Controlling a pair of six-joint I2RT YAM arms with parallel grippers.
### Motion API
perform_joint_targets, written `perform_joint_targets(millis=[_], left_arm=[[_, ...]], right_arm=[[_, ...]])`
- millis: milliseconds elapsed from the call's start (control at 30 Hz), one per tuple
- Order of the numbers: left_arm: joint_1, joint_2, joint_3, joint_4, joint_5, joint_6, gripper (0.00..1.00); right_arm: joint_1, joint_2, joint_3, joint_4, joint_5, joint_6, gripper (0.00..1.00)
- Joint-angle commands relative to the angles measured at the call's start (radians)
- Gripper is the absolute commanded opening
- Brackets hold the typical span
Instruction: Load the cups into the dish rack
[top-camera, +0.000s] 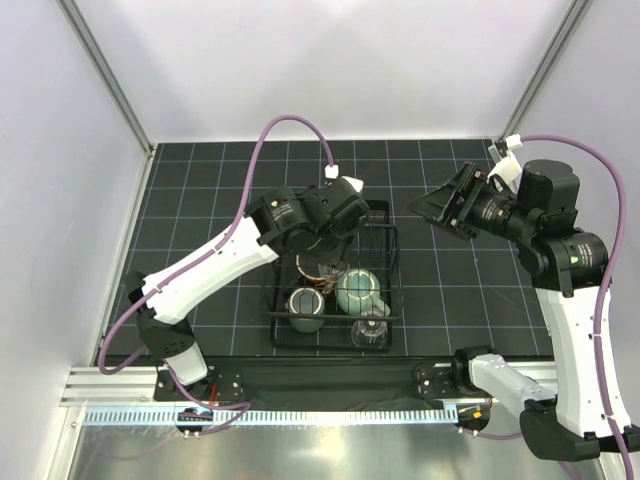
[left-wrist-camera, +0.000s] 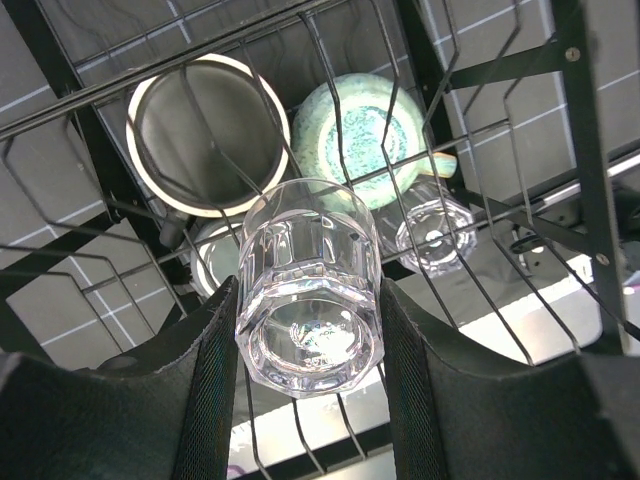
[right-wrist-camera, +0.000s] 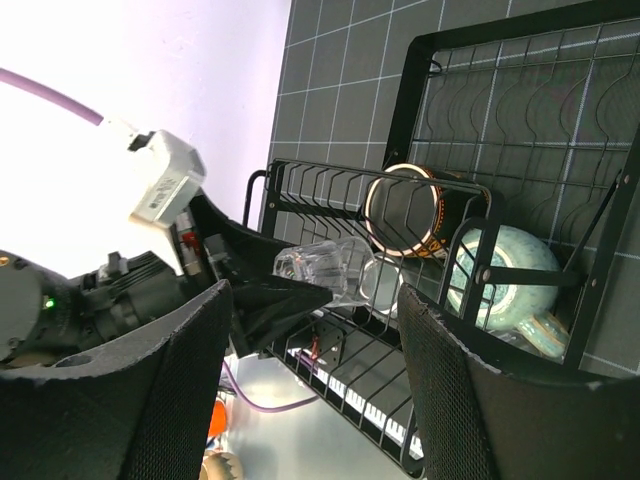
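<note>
The black wire dish rack (top-camera: 392, 262) sits mid-table. In it are the speckled pale-green mug (top-camera: 358, 290), the dark grey-green mug (top-camera: 305, 306), the dark printed cup (top-camera: 320, 270), and one clear glass (top-camera: 372, 328). My left gripper (top-camera: 322, 258) hangs over the rack's left part, shut on the second clear glass (left-wrist-camera: 310, 300), base toward the camera, held above the wires (left-wrist-camera: 575, 150). The green mug (left-wrist-camera: 365, 140) and the resting glass (left-wrist-camera: 435, 232) lie beyond it. My right gripper (top-camera: 445, 205) is open and empty, raised to the right of the rack. Its view shows the held glass (right-wrist-camera: 325, 265).
The black gridded mat (top-camera: 200, 190) covers the table. White walls close the back and sides. A metal rail (top-camera: 300, 415) runs along the near edge by the arm bases. In the right wrist view the rack frame (right-wrist-camera: 405, 100) and the printed cup (right-wrist-camera: 405, 210) show.
</note>
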Motion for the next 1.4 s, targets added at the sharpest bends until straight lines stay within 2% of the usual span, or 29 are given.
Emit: perform_joint_targets(millis=[0, 67, 100, 133, 167, 467, 533, 567, 700, 800, 967, 1000, 1167, 1233, 1267, 1300, 1367], left_arm=[[-0.002, 0.011, -0.002, -0.200, -0.016, 0.027, 0.00], [-0.002, 0.013, -0.002, -0.198, -0.019, 0.030, 0.00], [-0.002, 0.014, -0.002, -0.198, -0.020, 0.032, 0.03], [-0.001, 0.019, -0.002, -0.198, -0.022, 0.032, 0.12], [-0.001, 0.021, -0.004, -0.197, -0.022, 0.033, 0.15], [-0.001, 0.016, -0.047, -0.174, 0.003, 0.027, 0.28], [-0.001, 0.015, -0.051, -0.171, 0.006, 0.024, 0.34], [-0.001, 0.018, -0.051, -0.172, 0.012, 0.023, 0.43], [-0.001, 0.013, -0.060, -0.166, 0.012, 0.032, 0.66], [-0.001, 0.005, -0.056, -0.163, -0.002, 0.035, 0.75], [-0.001, -0.004, -0.021, -0.174, -0.042, 0.035, 0.83], [-0.001, -0.005, -0.004, -0.191, -0.054, 0.030, 0.99], [-0.001, -0.093, 0.149, -0.198, -0.205, -0.005, 1.00], [0.001, -0.149, 0.154, -0.136, -0.250, -0.020, 1.00], [-0.001, -0.224, 0.106, -0.104, -0.269, -0.028, 1.00], [-0.001, -0.279, 0.066, -0.056, -0.314, -0.034, 1.00], [-0.001, -0.387, -0.057, 0.108, -0.361, -0.060, 1.00]], right_arm=[[0.005, -0.020, -0.006, 0.006, 0.005, -0.023, 0.68], [0.004, -0.023, -0.008, 0.008, 0.007, -0.021, 0.68], [0.005, -0.025, -0.011, 0.009, 0.007, -0.021, 0.68], [0.004, -0.028, -0.015, 0.012, 0.008, -0.020, 0.68], [0.004, -0.028, -0.017, 0.014, 0.008, -0.018, 0.68], [0.004, -0.036, -0.034, 0.015, 0.005, -0.013, 0.68], [0.004, -0.037, -0.040, 0.020, 0.004, -0.010, 0.68], [0.004, -0.039, -0.040, 0.022, 0.004, -0.009, 0.68], [0.004, -0.039, -0.047, 0.023, -0.001, -0.007, 0.68], [0.004, -0.042, -0.049, 0.022, -0.002, -0.012, 0.68], [0.004, -0.039, -0.044, 0.009, -0.001, -0.030, 0.69], [0.005, -0.039, -0.041, 0.008, -0.001, -0.035, 0.69], [0.005, -0.030, -0.031, -0.020, 0.002, -0.078, 0.72], [0.004, -0.028, -0.024, -0.037, 0.010, -0.095, 0.75], [0.004, -0.028, -0.024, -0.053, 0.018, -0.113, 0.77], [0.004, -0.034, -0.029, -0.061, 0.025, -0.125, 0.80], [0.004, -0.048, -0.034, -0.081, 0.068, -0.160, 0.99]])
